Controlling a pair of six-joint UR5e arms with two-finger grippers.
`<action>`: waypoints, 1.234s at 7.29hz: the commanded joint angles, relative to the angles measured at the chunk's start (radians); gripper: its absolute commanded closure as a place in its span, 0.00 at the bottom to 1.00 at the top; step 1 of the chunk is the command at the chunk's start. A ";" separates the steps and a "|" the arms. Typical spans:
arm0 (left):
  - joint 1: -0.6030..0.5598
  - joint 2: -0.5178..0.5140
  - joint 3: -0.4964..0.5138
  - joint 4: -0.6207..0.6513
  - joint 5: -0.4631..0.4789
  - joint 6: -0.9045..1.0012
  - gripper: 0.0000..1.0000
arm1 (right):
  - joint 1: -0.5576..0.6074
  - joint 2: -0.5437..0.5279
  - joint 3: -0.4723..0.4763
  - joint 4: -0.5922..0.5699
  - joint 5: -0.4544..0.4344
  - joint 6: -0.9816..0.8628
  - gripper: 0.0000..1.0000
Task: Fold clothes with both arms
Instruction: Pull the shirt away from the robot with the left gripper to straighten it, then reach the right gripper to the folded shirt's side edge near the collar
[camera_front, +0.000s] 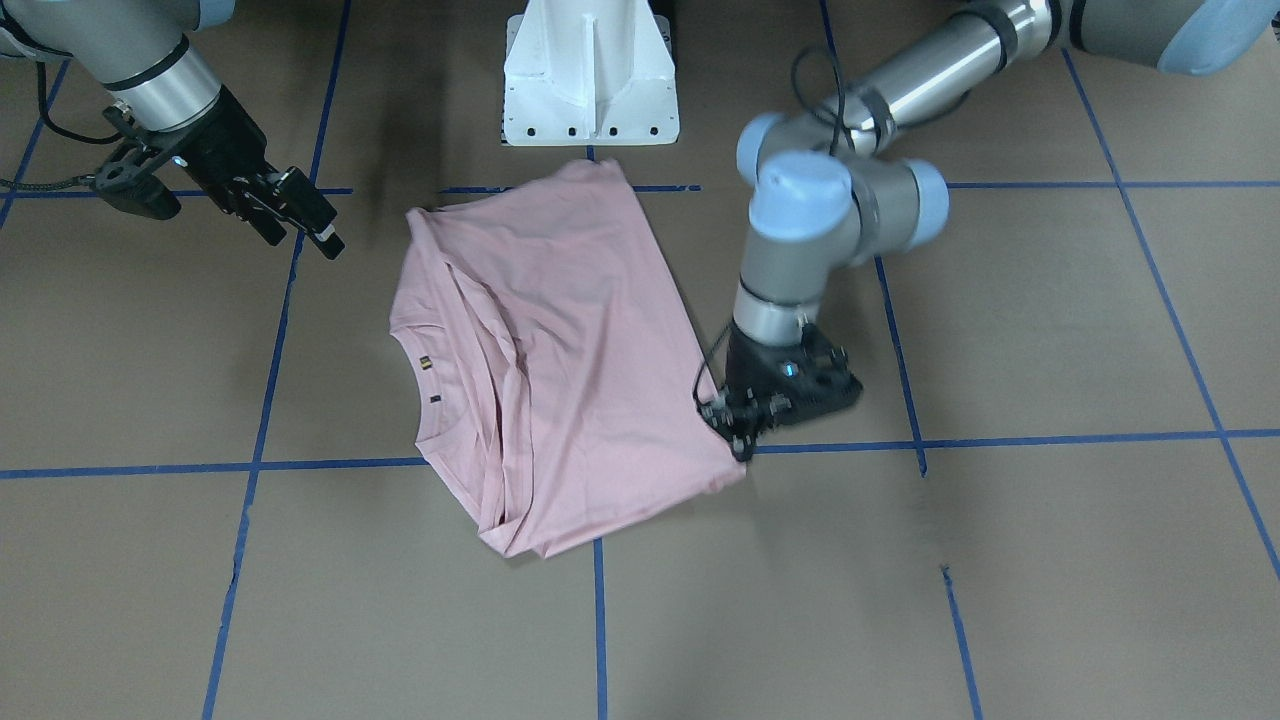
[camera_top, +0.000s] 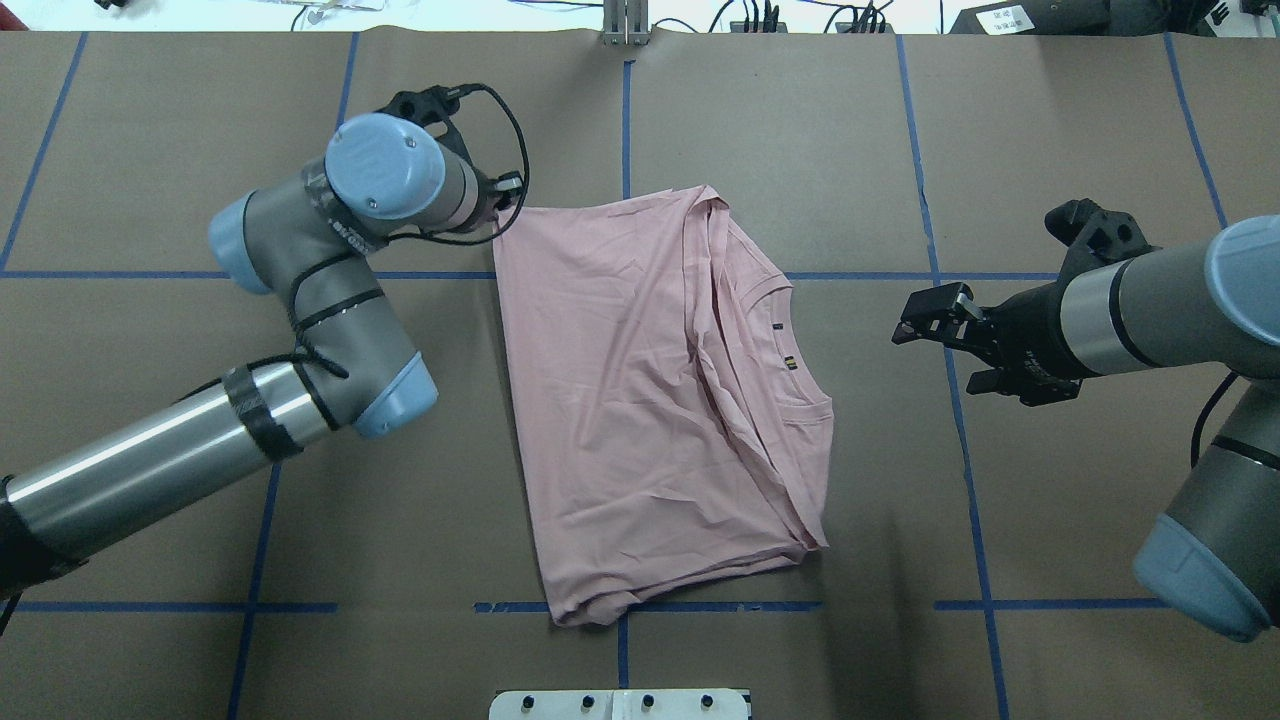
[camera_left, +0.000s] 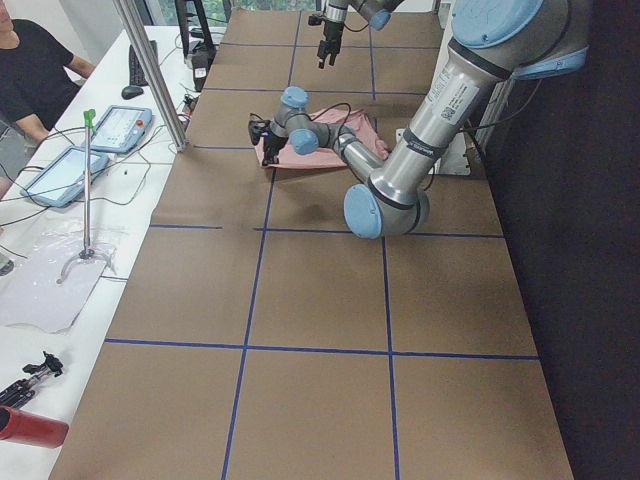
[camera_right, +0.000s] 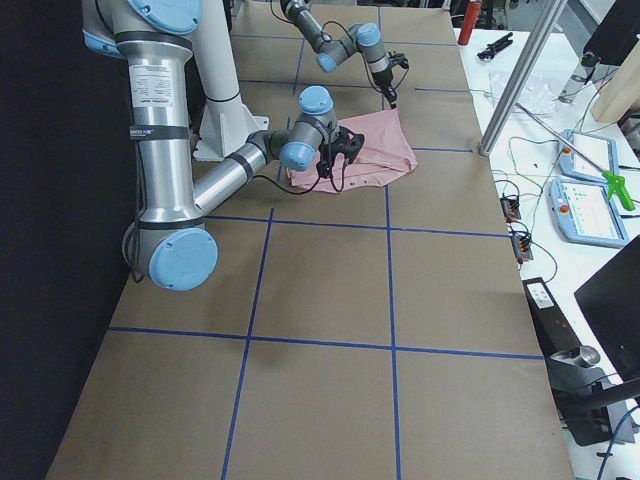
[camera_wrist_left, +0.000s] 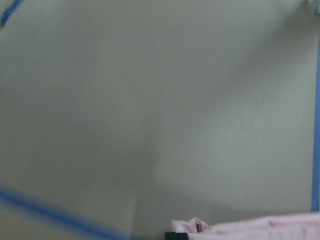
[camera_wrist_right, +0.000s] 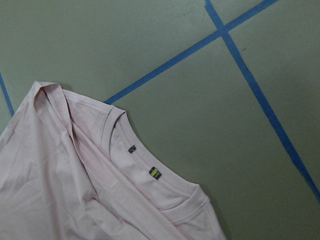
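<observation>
The pink T-shirt (camera_top: 640, 400) lies part-folded on the table (camera_top: 1050, 130), collar towards the right gripper (camera_top: 940, 345), which hangs apart from it, jaws spread and empty. The left gripper (camera_front: 738, 432) sits low at the far hem corner, likely to lift it for folding; whether it pinches cloth I cannot tell

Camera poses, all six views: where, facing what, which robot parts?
Front-facing: across table, facing base; left arm, right arm, shirt.
Overhead: above table, looking down; both arms.
Left: table's left end; left arm near.
Right: right end; right arm near.
Left wrist: low over table, shirt edge; no arm.
Right wrist: above collar; no arm.
Shared: shirt in all.
</observation>
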 joint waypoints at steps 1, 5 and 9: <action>-0.079 -0.102 0.235 -0.150 -0.004 0.039 1.00 | -0.004 0.009 -0.011 0.000 -0.001 0.001 0.00; -0.099 0.019 0.089 -0.209 -0.108 0.050 0.53 | -0.213 0.217 -0.136 -0.026 -0.181 0.120 0.00; -0.093 0.105 -0.014 -0.209 -0.112 0.044 0.52 | -0.401 0.423 -0.271 -0.250 -0.378 0.256 0.19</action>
